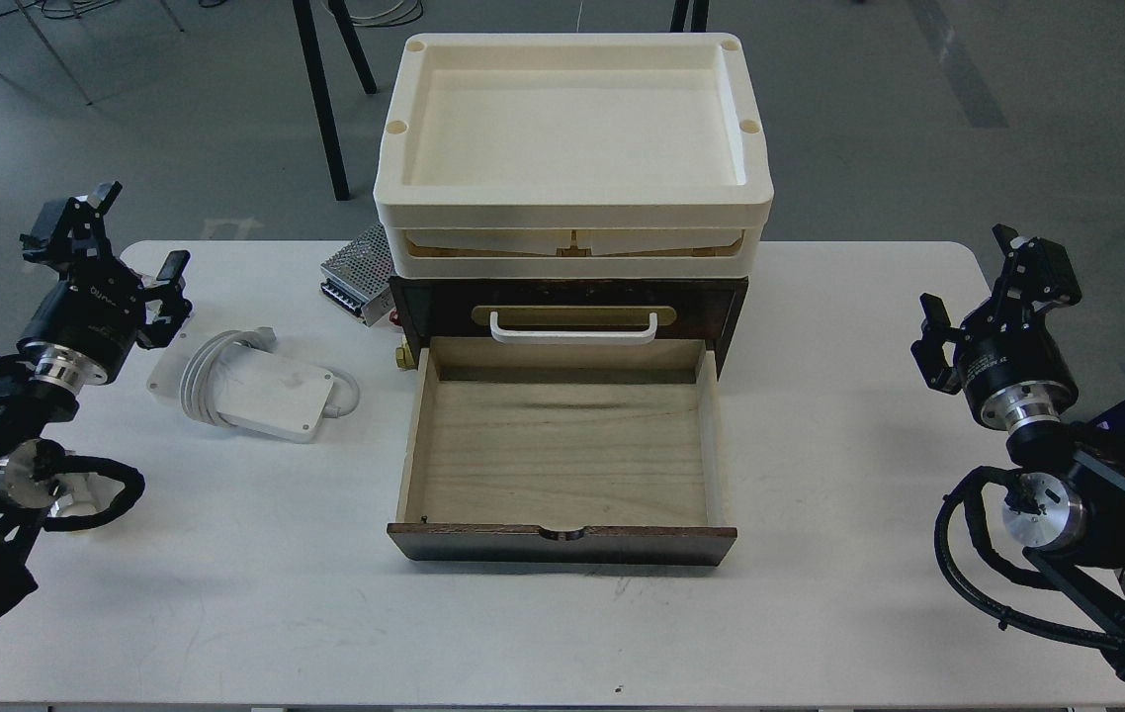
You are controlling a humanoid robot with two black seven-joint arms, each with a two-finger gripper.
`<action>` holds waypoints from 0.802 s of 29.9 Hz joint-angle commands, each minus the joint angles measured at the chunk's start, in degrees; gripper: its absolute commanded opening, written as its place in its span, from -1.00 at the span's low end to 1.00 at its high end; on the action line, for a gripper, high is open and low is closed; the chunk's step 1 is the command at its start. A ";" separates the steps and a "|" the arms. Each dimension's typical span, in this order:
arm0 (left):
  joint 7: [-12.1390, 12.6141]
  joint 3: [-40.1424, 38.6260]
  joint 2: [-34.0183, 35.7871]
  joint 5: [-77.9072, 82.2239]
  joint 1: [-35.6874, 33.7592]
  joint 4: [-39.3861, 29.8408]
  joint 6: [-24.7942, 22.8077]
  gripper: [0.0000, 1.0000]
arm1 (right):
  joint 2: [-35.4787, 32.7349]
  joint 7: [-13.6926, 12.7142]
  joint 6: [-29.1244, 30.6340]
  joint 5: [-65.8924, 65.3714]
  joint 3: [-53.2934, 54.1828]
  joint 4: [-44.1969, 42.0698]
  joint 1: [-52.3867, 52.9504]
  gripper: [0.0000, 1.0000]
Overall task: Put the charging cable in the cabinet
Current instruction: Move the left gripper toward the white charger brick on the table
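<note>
The charging cable (pixel 266 386), a flat white adapter with its thick white cord looped around it, lies on the table left of the cabinet (pixel 424 307). The cabinet's pale wood drawer (pixel 562 455) is pulled fully out toward me and holds nothing. A white handle (pixel 572 329) on a brass plate sits above it. My left gripper (pixel 135 235) hovers open to the upper left of the cable, apart from it. My right gripper (pixel 968 275) stands open at the table's right side, far from the cabinet, with nothing between its fingers.
Cream plastic trays (pixel 572 188) are stacked on top of the cabinet. A silver perforated power supply box (pixel 357 272) sits behind the cable, against the cabinet's left rear. The white table (pixel 820 593) extends in front of and beside the drawer. Chair legs stand on the floor behind.
</note>
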 commanded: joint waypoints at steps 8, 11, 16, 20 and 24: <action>0.01 -0.62 0.29 -0.63 -0.96 0.26 0.01 1.00 | 0.07 0.00 0.00 0.00 0.00 -0.03 0.00 0.99; 0.01 -0.44 1.34 -0.55 -1.31 0.18 0.01 1.00 | 0.16 0.00 0.00 0.00 0.00 -0.03 0.00 0.99; 0.01 1.05 7.93 4.10 -1.93 0.18 0.32 1.00 | 0.16 0.00 0.00 0.00 0.00 -0.03 0.00 0.99; 0.01 1.58 8.73 11.74 -3.95 -0.18 4.70 1.00 | 0.16 0.00 0.00 0.00 0.00 -0.03 0.00 0.99; 0.01 1.58 9.25 17.29 -5.09 -0.53 15.24 1.00 | 0.16 0.00 0.00 0.00 0.00 -0.03 0.00 0.99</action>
